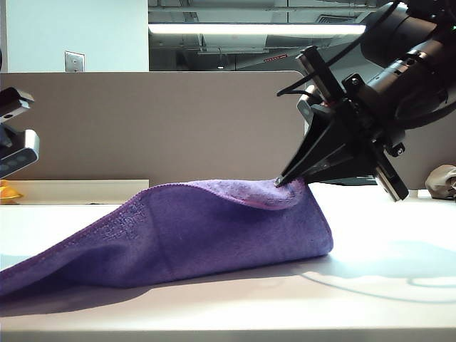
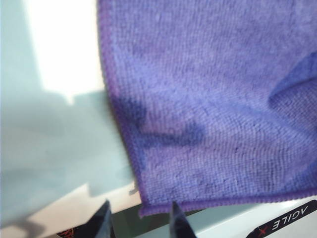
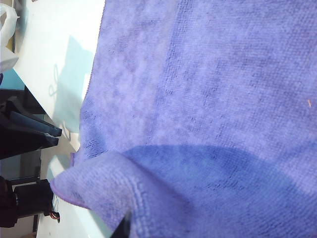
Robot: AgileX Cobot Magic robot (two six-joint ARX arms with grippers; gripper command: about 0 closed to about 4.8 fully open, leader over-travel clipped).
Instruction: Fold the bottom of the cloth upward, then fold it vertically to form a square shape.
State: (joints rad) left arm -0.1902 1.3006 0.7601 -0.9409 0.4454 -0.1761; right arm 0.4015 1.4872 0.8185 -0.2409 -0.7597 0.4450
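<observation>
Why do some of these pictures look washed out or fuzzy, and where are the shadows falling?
Exterior view: bright ceiling light, the right gripper pinching the cloth casts a soft shadow on the table. Left wrist view: table overexposed to white, slightly blurred; the left gripper open beside the cloth's corner. Right wrist view: the raised fold shades the cloth below it.

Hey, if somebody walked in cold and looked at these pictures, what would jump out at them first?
The purple cloth sprawled across the white table, one edge pulled up into a peak. At that peak, on the right, the black right gripper is shut on the cloth's lifted corner. The left gripper sits with its jaws apart just off the cloth's hemmed edge, holding nothing.
</observation>
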